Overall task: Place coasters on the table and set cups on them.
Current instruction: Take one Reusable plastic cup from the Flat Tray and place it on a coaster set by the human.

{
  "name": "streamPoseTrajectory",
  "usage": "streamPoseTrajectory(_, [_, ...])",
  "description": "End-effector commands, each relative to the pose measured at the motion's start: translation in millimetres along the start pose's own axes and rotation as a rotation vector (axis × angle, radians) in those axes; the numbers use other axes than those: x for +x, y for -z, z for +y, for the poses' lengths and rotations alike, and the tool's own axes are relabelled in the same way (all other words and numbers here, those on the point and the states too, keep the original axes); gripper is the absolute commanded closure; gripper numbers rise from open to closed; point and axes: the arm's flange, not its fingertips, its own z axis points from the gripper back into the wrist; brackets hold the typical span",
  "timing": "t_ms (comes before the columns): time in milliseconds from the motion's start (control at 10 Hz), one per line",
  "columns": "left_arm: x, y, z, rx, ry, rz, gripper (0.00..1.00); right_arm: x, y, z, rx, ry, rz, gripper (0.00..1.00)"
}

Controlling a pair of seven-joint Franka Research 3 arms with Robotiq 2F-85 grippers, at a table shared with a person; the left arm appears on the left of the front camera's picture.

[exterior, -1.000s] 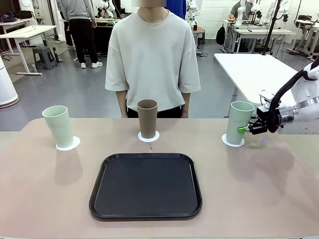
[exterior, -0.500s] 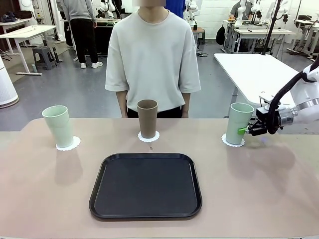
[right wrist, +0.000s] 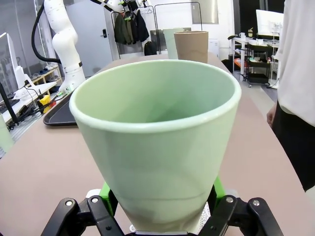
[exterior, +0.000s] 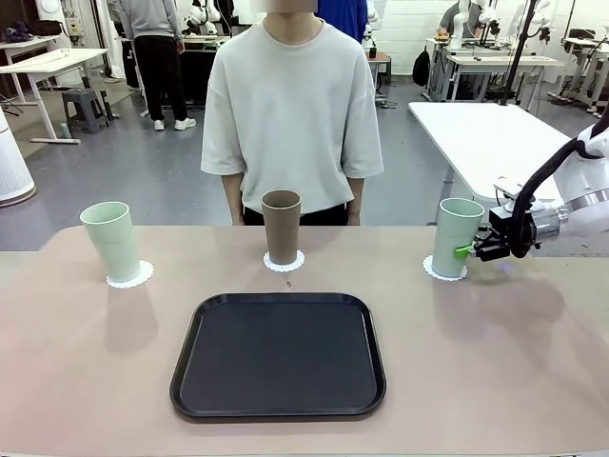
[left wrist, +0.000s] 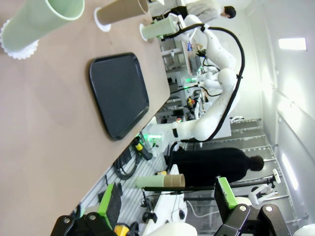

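On the tan table [exterior: 533, 381], three cups stand on three lace-edged coasters, a black tray [exterior: 278, 354] at centre.

At the robot's right end, the right gripper [exterior: 462, 250] reaches in sideways with its green pads [right wrist: 218, 189] on either side of the right-hand pale green cup [exterior: 457, 236], low on its wall; the wrist view does not settle whether the pads press the cup or stand just clear, so I cannot tell the grip. That cup sits upright on its coaster [exterior: 441, 273]. The brown cup [exterior: 281, 227] stands on the middle coaster [exterior: 284, 264], directly before the person [exterior: 291, 109]. The other pale green cup [exterior: 111, 240] stands upright on the left coaster [exterior: 131, 277]. The left gripper [left wrist: 167, 202] hangs off the table with its fingers wide apart, holding nothing.
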Motion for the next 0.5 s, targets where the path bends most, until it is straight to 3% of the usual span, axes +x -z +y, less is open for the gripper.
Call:
streamPoseTrajectory(0, [0.2, 2.0, -3.9, 0.001, -0.015, -0.021, 0.00, -0.7, -0.8, -5.6, 0.031, 0.013, 0.024, 0.00])
streamPoseTrajectory(400, [0.2, 2.0, -3.9, 0.001, -0.015, -0.021, 0.00, 0.2, -0.6, -6.8, 0.021, 0.026, 0.044, 0.00])
